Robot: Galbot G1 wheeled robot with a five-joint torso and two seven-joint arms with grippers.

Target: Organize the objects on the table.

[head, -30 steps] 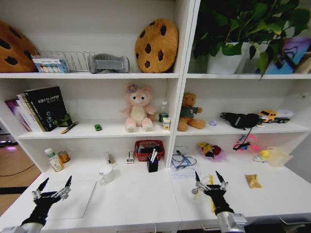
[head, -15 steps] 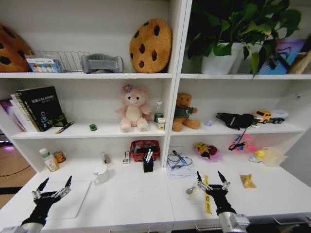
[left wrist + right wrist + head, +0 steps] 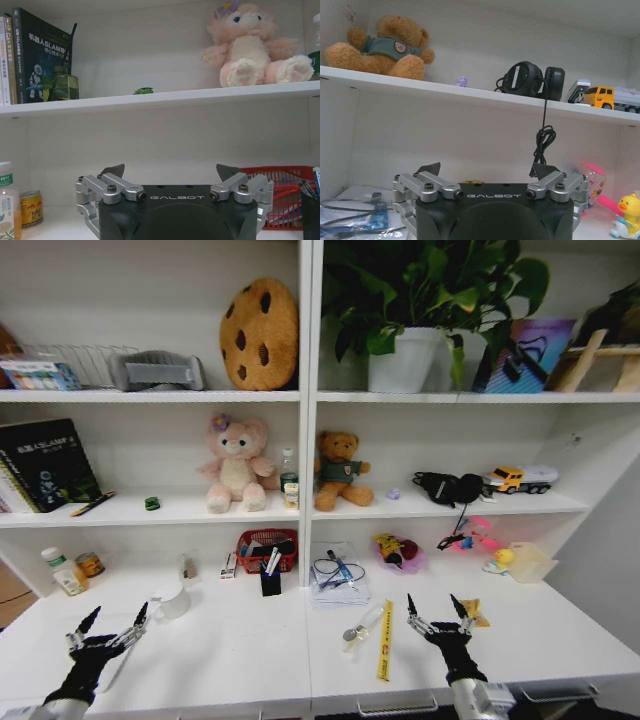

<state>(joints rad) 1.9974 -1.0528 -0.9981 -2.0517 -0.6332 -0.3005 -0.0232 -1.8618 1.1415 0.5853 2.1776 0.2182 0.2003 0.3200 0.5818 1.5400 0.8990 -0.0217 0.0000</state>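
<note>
The head view had shifted rightward along the worktop (image 3: 250,660): the camera moved, not the items. Left gripper (image 3: 108,625) and right gripper (image 3: 432,612) hovered spread, empty; organizing had not begun.

You see table (image 3: 250,660): smooth white top, bit shiny. Left gripper (image 3: 170,172): matt black plastic body, dull silver metal links, same on right gripper (image 3: 487,170). Pink plush toy (image 3: 252,45) and brown teddy (image 3: 382,45): soft fuzzy cloth. Red basket (image 3: 280,195): plastic mesh. Green toy car (image 3: 143,91): glossy.
</note>
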